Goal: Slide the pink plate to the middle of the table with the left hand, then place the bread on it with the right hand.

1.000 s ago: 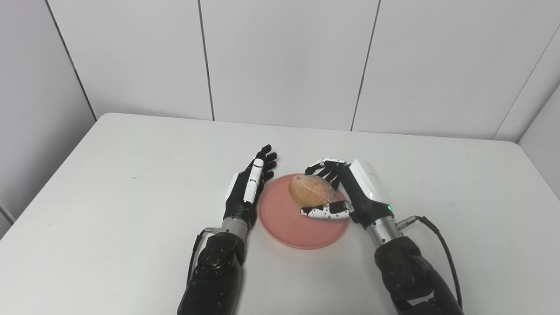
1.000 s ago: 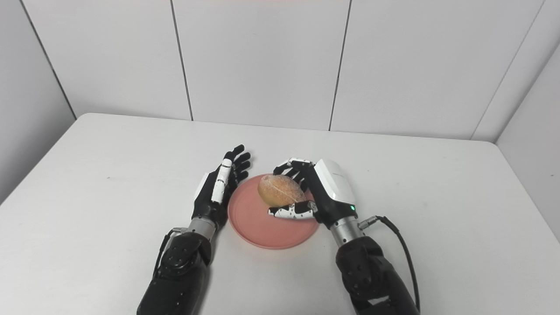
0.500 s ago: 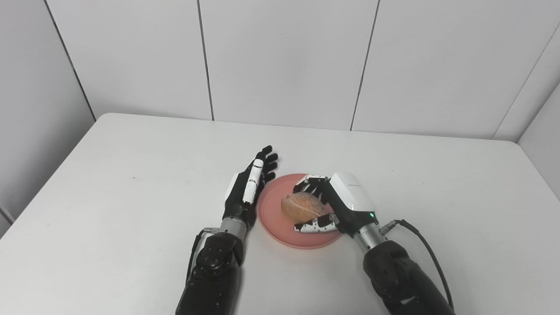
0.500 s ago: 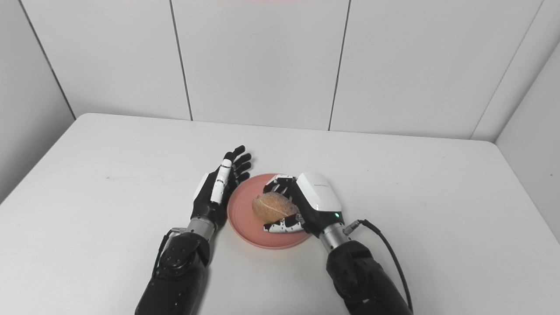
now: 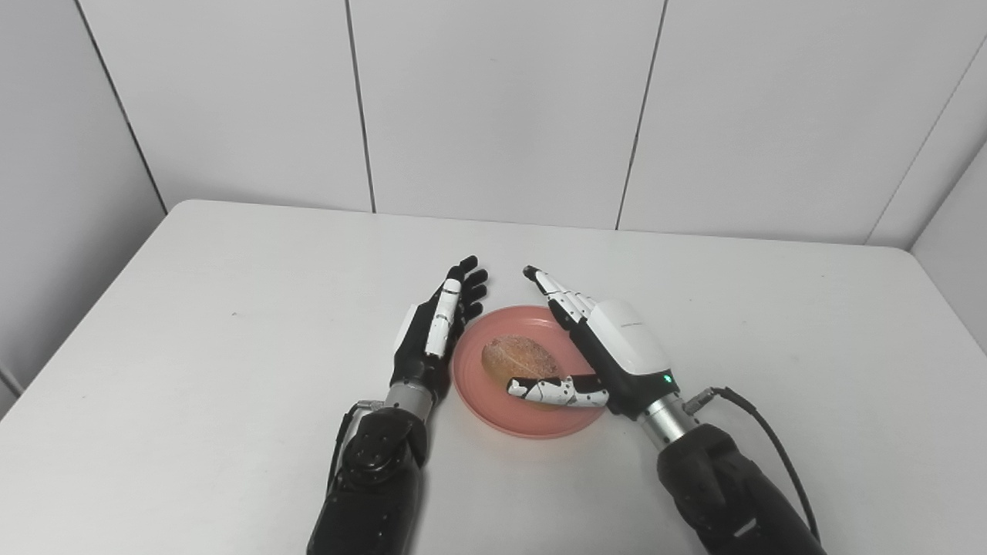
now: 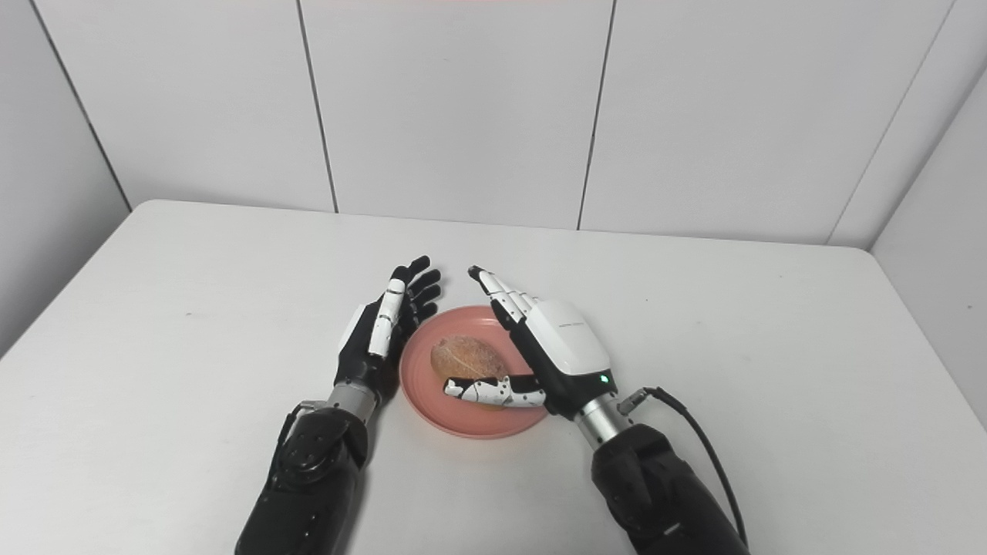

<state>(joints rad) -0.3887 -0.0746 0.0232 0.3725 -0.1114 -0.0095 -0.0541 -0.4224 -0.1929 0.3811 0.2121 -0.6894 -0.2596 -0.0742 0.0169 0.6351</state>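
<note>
The pink plate (image 5: 493, 401) lies on the white table near its middle. A round brown bread roll (image 5: 518, 358) rests on the plate, left of centre. My right hand (image 5: 609, 351) is open over the plate's right side, fingers stretched out away from me and thumb lying in front of the bread. It holds nothing. My left hand (image 5: 432, 331) is open, edge-on on the table, right beside the plate's left rim. The scene also shows in the right eye view, with the bread (image 6: 466, 358) on the plate (image 6: 439, 405).
The white table (image 5: 231, 324) runs to grey wall panels at the back. A black cable (image 5: 771, 455) trails from my right wrist across the table.
My right hand lowered the bread onto the plate, then opened its fingers and let it go. The bread now lies free on the plate. My left hand has stayed in place.
</note>
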